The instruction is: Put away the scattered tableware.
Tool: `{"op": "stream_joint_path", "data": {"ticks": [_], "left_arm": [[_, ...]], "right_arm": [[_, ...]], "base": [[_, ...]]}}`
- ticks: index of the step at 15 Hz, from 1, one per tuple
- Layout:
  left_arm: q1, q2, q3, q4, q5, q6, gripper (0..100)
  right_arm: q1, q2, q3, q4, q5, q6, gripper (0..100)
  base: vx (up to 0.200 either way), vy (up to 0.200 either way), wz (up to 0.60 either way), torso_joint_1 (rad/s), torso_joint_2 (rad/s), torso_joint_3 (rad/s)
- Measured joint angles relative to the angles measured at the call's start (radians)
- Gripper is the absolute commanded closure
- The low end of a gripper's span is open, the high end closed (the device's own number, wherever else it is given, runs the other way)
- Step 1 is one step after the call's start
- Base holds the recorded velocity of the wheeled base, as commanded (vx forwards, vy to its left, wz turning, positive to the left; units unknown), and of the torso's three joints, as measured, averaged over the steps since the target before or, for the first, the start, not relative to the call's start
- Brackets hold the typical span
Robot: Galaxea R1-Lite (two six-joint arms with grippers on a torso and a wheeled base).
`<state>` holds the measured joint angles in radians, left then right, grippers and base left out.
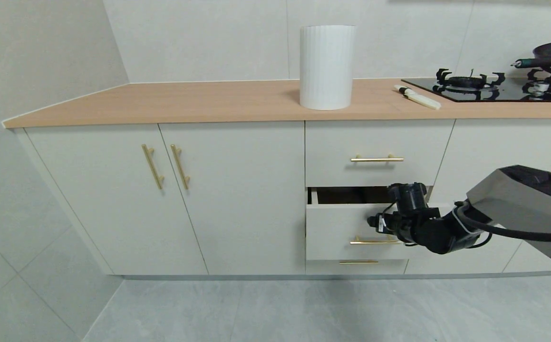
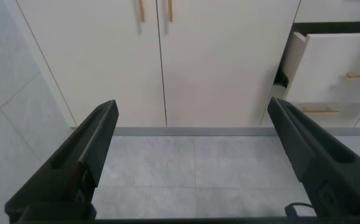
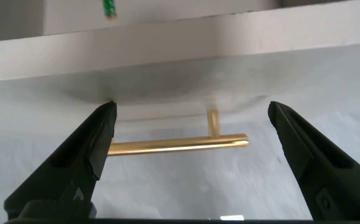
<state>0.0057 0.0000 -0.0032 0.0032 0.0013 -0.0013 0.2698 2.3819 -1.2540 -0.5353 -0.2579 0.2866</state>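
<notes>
Drawer handle (image 3: 176, 145) runs 9-to-3, dead ahead between the right gripper (image 3: 191, 118) and its spread fingers, not touched yet. Right arm's the near one; left gripper (image 2: 192, 112), also spread, hangs over the floor (image 2: 186, 168). Head view adds the cream-handled utensil (image 1: 417, 97) on the table (image 1: 185, 102), about 1 o'clock from the partly open drawer (image 1: 346, 228).

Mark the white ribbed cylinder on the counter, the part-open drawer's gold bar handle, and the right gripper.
White ribbed cylinder (image 1: 326, 66), head view, mid side wall.
Gold bar handle (image 3: 178, 145), right wrist view, mid bar.
Right gripper (image 3: 190, 109), right wrist view, midway between fingertips.
</notes>
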Motion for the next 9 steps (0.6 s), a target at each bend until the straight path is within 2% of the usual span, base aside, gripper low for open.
{"op": "stream_joint_path", "data": {"ticks": [4,9], "left_arm": [[0.000,0.000,0.000,0.000,0.000,0.000,0],[0.000,0.000,0.000,0.000,0.000,0.000,0]], "right_arm": [[-0.024,0.060,-0.027,-0.102,-0.003,0.014,0],[-0.045,0.124,-0.125,-0.111,-0.009,0.099,0]], "base": [[0.000,0.000,0.00,0.000,0.00,0.000],[0.000,0.000,0.00,0.000,0.00,0.000]]}}
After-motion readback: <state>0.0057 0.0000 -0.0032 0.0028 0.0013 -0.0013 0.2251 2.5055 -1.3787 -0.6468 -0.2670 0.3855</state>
